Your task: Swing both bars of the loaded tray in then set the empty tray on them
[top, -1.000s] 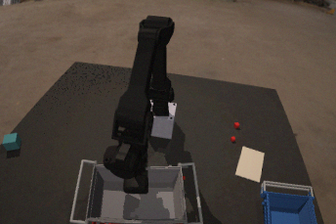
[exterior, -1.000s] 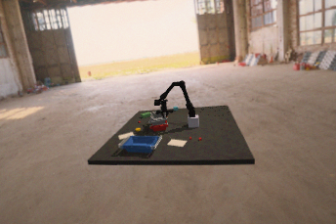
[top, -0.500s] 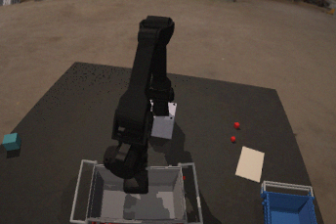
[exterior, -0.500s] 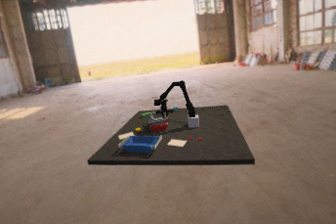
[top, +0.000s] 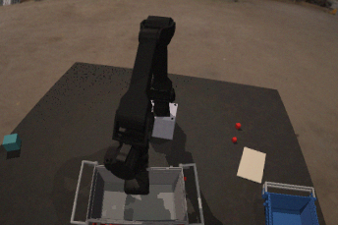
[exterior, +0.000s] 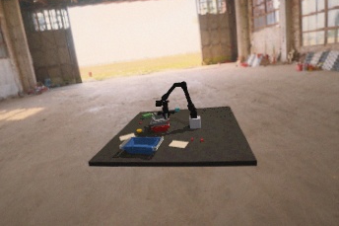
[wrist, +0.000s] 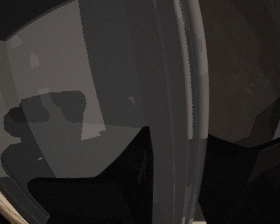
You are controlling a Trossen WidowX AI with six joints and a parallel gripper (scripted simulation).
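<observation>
The gripper [top: 137, 189] [exterior: 166, 113] [wrist: 161, 130] grasps the grey tray [top: 179, 192] [exterior: 158, 120] [wrist: 135, 75] by its wall. The red tray [top: 101, 223] [exterior: 161, 128] shows beneath it. I would lower slowly, keep it level, and release only when both bars carry it.

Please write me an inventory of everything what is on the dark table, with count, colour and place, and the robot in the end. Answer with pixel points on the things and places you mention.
Held tray [top: 167, 177] [exterior: 159, 119] [wrist: 135, 75]: one, grey, over the red tray
Red tray [top: 100, 223] [exterior: 161, 128]: one, red, mostly hidden
Blue tray [top: 267, 204] [exterior: 140, 151]: one, blue, near a table edge
Cube [top: 12, 142] [exterior: 177, 110]: one, teal, far from the blue tray
Pale cards: two, cream, one [top: 252, 165] [exterior: 178, 144] beside the blue tray, another [exterior: 127, 136] behind it
Small balls: at least two, red, near the first card
Small yellow item [exterior: 139, 130]: one, near the red tray
Green item [exterior: 148, 115]: one, beyond the trays
Base [top: 157, 133] [exterior: 192, 124]: one, whitish, under the arm
Arm [top: 142, 82] [exterior: 174, 89]: one, black
Gripper [top: 137, 187] [exterior: 165, 113] [wrist: 161, 130]: one, black, shut on the grey tray
</observation>
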